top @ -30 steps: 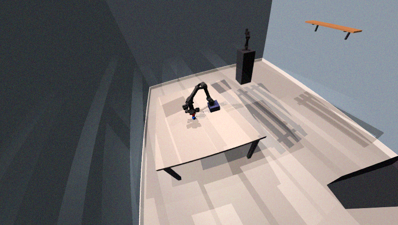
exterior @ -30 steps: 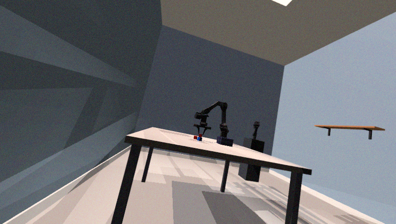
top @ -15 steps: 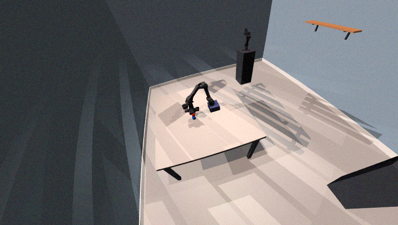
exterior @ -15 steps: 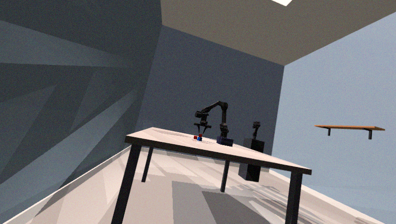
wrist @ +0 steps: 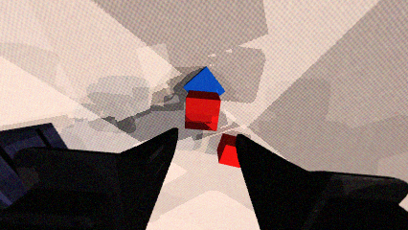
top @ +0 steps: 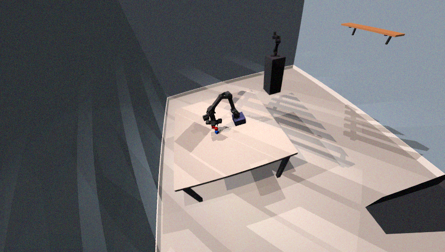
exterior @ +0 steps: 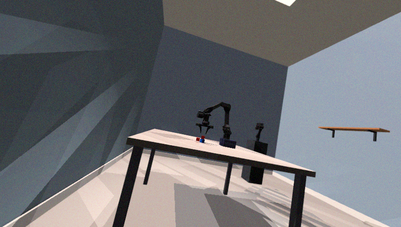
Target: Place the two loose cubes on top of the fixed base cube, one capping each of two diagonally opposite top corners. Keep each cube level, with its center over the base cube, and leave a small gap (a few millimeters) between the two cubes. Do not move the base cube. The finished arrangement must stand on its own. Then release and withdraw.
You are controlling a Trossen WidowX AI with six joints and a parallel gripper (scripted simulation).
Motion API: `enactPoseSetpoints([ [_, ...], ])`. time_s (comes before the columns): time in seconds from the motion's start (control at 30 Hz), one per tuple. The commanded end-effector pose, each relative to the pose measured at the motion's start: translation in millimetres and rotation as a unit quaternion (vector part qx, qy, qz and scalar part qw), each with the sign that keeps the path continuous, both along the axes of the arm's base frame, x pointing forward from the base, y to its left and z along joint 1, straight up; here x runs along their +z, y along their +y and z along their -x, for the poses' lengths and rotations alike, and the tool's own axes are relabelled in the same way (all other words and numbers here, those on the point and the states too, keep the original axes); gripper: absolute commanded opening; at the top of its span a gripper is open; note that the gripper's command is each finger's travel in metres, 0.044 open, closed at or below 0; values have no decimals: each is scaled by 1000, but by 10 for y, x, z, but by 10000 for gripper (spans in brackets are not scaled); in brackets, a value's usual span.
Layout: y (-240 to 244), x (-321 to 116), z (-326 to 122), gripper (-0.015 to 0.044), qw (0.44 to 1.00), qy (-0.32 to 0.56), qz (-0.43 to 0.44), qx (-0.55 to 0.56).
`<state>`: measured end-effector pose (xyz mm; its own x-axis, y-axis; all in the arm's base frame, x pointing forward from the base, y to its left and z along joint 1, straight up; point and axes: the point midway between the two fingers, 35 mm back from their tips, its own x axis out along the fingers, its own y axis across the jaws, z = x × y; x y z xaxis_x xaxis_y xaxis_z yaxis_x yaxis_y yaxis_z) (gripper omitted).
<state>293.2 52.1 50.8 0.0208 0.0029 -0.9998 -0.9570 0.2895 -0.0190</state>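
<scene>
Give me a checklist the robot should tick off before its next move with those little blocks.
1. Gripper empty: ok, its fingers stand apart with nothing between them.
2. First red block on the blue block: ok, the exterior view shows it sitting on top.
3. That red block level and capping a corner: ok, the wrist view shows it flat and off-centre.
4. Second red block on the blue block: not ok, it lies on the table beside it.
5. Gripper above the stacked block, not touching it: ok.
</scene>
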Motion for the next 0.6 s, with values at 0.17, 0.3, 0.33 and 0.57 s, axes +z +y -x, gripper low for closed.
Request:
enactPoseSetpoints([
  [0.17, -683, 352, -234, 265, 997, -7, 0, -71],
  [0.3, -736, 378, -241, 265, 997, -7, 0, -76],
  [0.33, -736, 378, -241, 265, 997, -7, 0, -76],
  [0.57, -737, -179, -265, 265, 997, -7, 0, -76],
])
